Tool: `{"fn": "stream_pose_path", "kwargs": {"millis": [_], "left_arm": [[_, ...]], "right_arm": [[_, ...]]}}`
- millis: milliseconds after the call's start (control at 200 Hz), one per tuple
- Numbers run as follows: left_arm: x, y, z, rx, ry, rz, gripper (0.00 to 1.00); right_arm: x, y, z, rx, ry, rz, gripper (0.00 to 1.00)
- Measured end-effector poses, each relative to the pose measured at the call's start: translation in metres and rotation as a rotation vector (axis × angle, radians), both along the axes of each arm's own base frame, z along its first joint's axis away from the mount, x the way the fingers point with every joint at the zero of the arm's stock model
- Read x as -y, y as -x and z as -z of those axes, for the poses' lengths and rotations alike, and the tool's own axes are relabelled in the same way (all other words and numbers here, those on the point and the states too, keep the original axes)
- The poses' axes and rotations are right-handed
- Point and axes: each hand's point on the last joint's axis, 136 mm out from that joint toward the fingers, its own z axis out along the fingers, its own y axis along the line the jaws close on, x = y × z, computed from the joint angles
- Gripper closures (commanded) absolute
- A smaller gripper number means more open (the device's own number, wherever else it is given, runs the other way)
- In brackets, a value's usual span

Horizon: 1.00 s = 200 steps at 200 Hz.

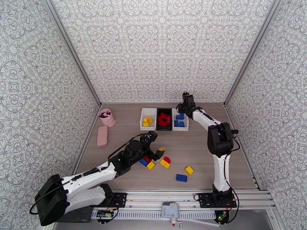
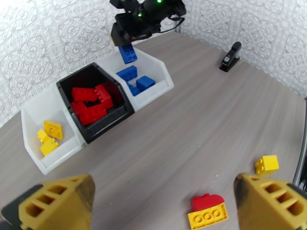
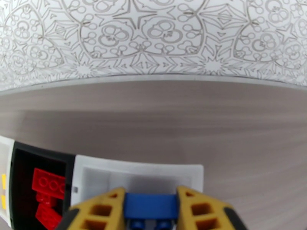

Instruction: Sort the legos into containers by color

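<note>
Patterned walls ring a grey bench (image 1: 199,150). One blue brick (image 3: 151,207) sits pinched between the right fingers (image 3: 100,211), above the white bin (image 3: 138,174) of blues, beside the black bin (image 2: 109,125) of reds. Mid-bench, the left fingers (image 2: 61,200) are spread wide over loose bricks (image 2: 207,215).

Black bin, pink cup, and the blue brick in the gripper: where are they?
Black bin (image 2: 111,120): left wrist view, its front wall.
Pink cup (image 1: 110,120): top view, its side.
Blue brick (image 3: 151,206): right wrist view, its flat face.
</note>
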Motion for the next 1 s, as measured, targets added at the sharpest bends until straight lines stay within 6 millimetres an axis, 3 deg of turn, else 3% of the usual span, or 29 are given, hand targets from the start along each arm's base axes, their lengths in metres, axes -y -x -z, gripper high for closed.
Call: {"fn": "stream_pose_path", "kwargs": {"millis": [95, 220, 500, 735, 855, 1000], "left_arm": [[-0.013, 0.000, 0.006, -0.049, -0.006, -0.064, 0.00], [-0.036, -0.003, 0.020, -0.146, -0.029, -0.177, 0.00], [-0.075, -0.009, 0.047, -0.341, -0.039, -0.389, 0.01], [-0.075, -0.008, 0.053, -0.364, -0.063, -0.372, 0.00], [-0.068, -0.003, 0.047, -0.324, -0.099, -0.281, 0.00], [-0.058, 0.011, 0.023, -0.217, -0.121, -0.114, 0.00]], "right_arm": [[0.000, 0.002, 0.003, -0.013, -0.006, 0.002, 0.40], [-0.001, 0.007, -0.003, -0.007, -0.014, -0.007, 0.28], [0.004, 0.066, -0.042, 0.057, -0.056, -0.070, 0.11], [-0.007, 0.120, -0.066, 0.088, -0.085, -0.211, 0.08], [-0.017, 0.151, -0.063, 0.054, -0.066, -0.283, 0.08], [-0.036, 0.194, -0.049, -0.027, -0.033, -0.387, 0.07]]}}
